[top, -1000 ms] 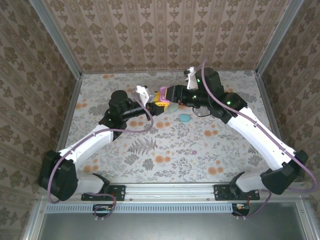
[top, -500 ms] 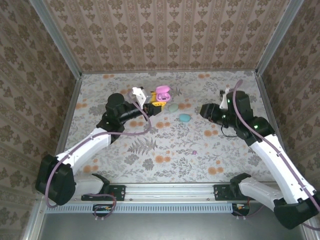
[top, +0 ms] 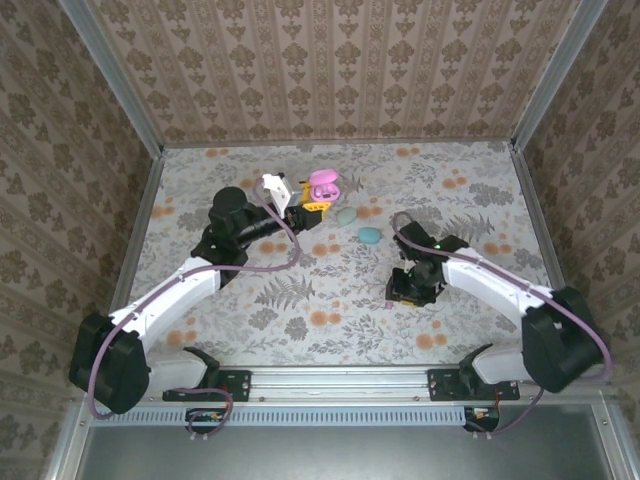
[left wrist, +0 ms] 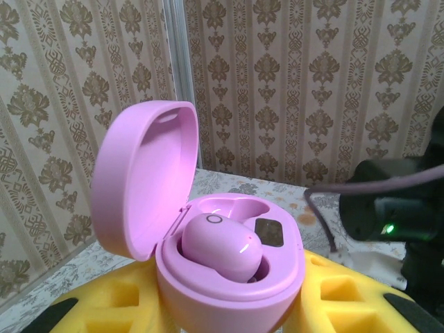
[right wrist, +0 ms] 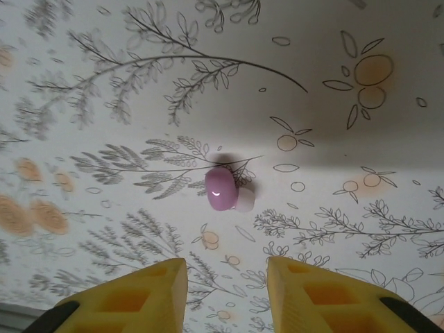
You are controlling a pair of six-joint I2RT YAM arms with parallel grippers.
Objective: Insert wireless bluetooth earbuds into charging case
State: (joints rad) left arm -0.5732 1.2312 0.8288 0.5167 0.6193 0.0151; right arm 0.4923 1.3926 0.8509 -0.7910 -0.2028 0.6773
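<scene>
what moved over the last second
The right hand swung from the open pink charging case back toward the near edge and now hovers open over the loose pink earbud. The left hand holds the case as before.

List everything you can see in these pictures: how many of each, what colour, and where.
charging case: one, pink, lid open, held in the left pincer
seated earbud: one, pink, in a socket of the case
loose earbud: one, pink, on the table below the right pincer
teal objects: two, small and rounded, on the table right of the case
table: one, floral cover
walls: three, patterned wallpaper
left pincer: yellow fingers, shut on the case
right pincer: yellow fingers, open
</scene>
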